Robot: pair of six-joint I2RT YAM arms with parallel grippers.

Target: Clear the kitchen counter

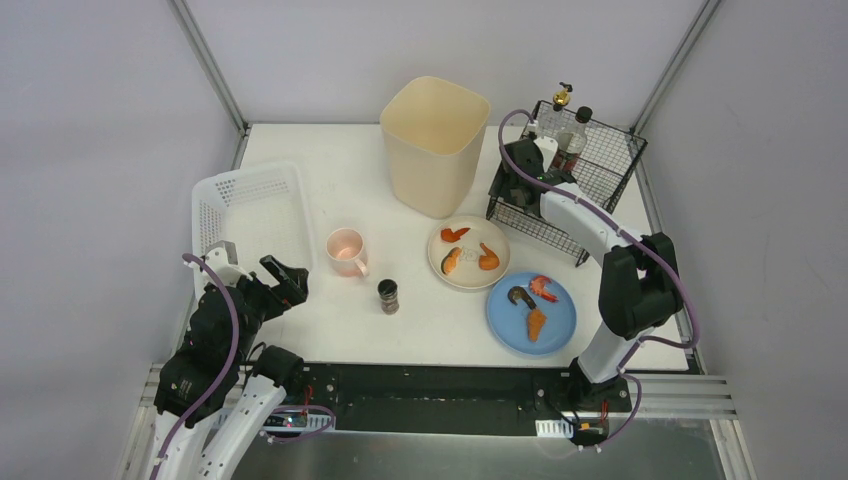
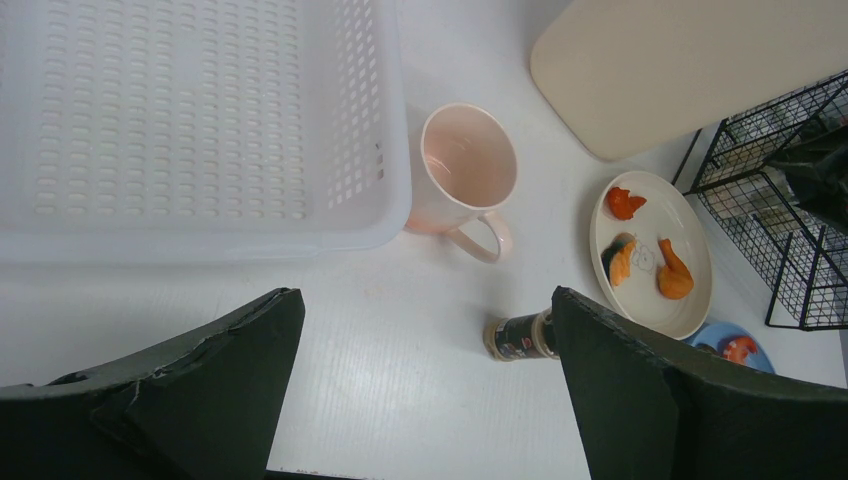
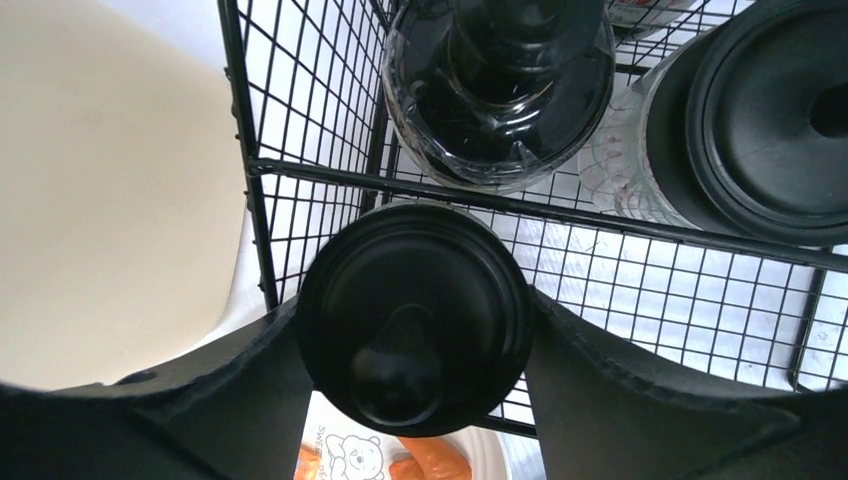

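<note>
The white kitchen counter [image 1: 330, 165] holds a pink mug [image 1: 345, 250], a small dark spice jar [image 1: 388, 296], a cream plate [image 1: 497, 232] and a blue plate [image 1: 561, 312], both with orange food pieces. My left gripper [image 1: 285, 280] is open and empty, well above the counter by the basket's front corner; its wrist view shows the mug [image 2: 465, 170] and the jar [image 2: 520, 337] ahead. My right gripper [image 1: 515, 178] is open around a black-lidded container [image 3: 415, 320] at the near left corner of the black wire rack [image 1: 610, 160].
A white perforated basket [image 1: 250, 210] stands at the left. A tall cream bin [image 1: 435, 145] stands at the back middle. The rack holds a dark bottle [image 3: 500, 90], a black-lidded jar [image 3: 760, 110] and other bottles. Metal frame posts rise at the back corners.
</note>
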